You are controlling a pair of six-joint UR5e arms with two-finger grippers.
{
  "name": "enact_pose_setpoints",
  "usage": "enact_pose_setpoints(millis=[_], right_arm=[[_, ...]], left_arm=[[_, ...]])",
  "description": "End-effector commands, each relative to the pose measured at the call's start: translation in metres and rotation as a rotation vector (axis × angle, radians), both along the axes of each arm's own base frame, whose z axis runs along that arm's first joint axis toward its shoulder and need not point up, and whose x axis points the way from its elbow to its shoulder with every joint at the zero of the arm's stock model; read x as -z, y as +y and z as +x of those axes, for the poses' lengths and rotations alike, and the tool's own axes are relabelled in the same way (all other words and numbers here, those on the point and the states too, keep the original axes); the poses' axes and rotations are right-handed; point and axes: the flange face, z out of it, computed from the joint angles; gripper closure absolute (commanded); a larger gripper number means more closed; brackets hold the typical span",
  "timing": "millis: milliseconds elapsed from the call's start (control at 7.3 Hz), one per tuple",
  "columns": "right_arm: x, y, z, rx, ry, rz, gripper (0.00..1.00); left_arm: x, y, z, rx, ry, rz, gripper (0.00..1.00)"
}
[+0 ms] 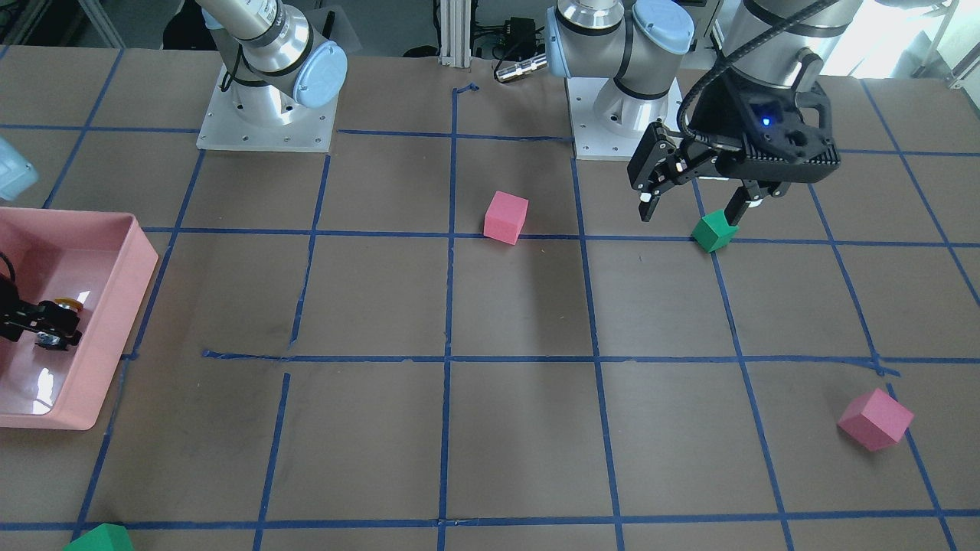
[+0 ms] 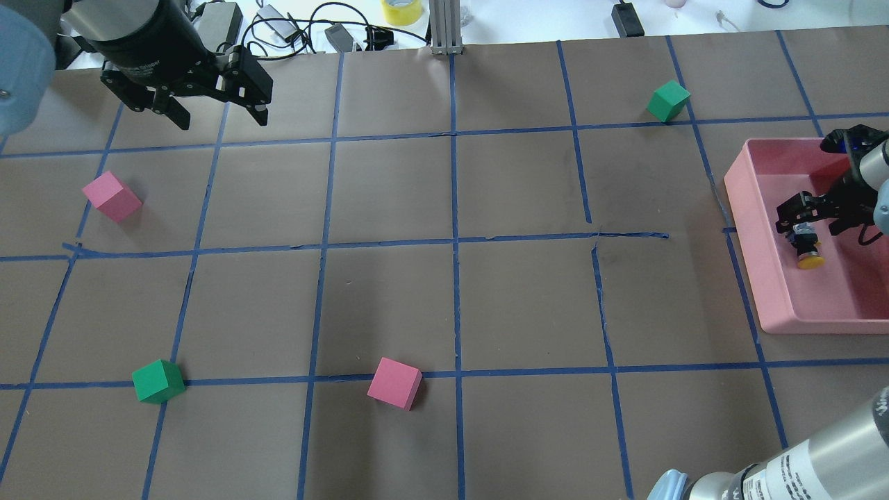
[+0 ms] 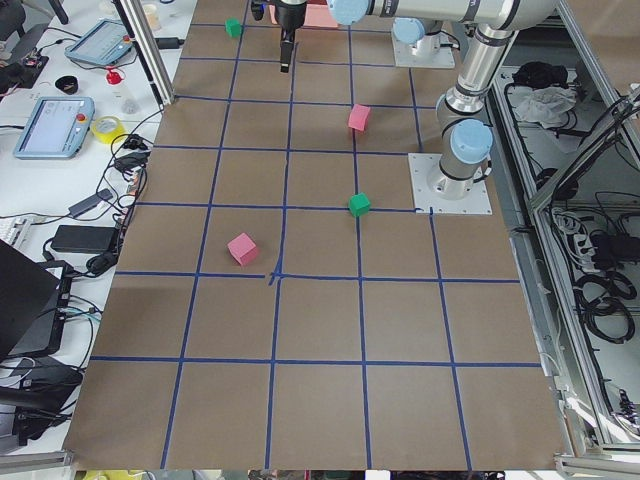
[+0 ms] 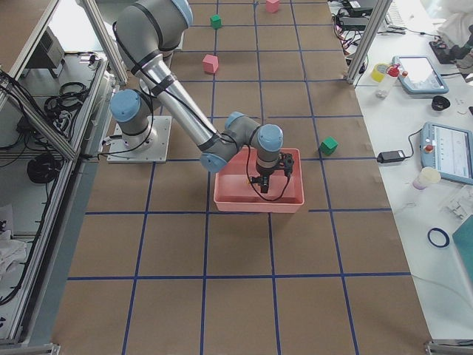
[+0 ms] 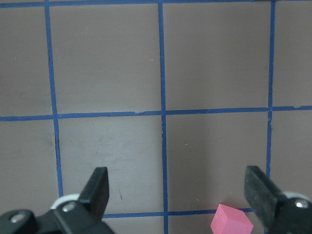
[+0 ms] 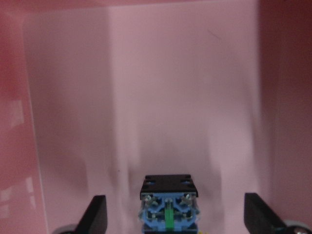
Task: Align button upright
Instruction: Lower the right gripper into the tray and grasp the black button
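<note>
The button point(image 2: 807, 251) lies on its side in the pink tray point(image 2: 753, 250), right between the fingers of the right gripper point(image 2: 808, 223). That gripper is wide open and holds nothing. The left gripper point(image 5: 178, 190) is open too, above the worktop point(image 5: 107, 63).

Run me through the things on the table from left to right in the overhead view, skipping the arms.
left pink cube → near green cube → middle pink cube → far green cube → pink tray, with the button inside it.

Glossy plastic tray point(image 2: 819, 323), matt paper tabletop point(image 2: 389, 298)
</note>
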Motion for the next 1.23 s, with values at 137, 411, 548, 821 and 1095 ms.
enact_pose_setpoints(millis=[137, 411, 548, 821, 1095], right_arm=[[0.001, 0.005, 0.002, -0.001, 0.007, 0.013, 0.00], [0.003, 0.007, 0.003, -0.005, -0.007, 0.033, 0.31], [0.003, 0.008, 0.003, -0.025, -0.032, 0.065, 0.48], [0.002, 0.008, 0.003, -0.032, -0.032, 0.064, 0.81], [-0.007, 0.002, 0.000, -0.030, -0.024, 0.054, 1.00]], left_arm=[[0.000, 0.000, 0.000, 0.000, 0.001, 0.000, 0.00], [0.000, 0.000, 0.000, 0.000, 0.001, 0.000, 0.00], [0.000, 0.000, -0.001, 0.002, 0.005, 0.000, 0.00], [0.000, 0.000, 0.000, 0.000, 0.002, 0.000, 0.00], [0.000, 0.000, 0.000, 0.000, 0.002, 0.000, 0.00]])
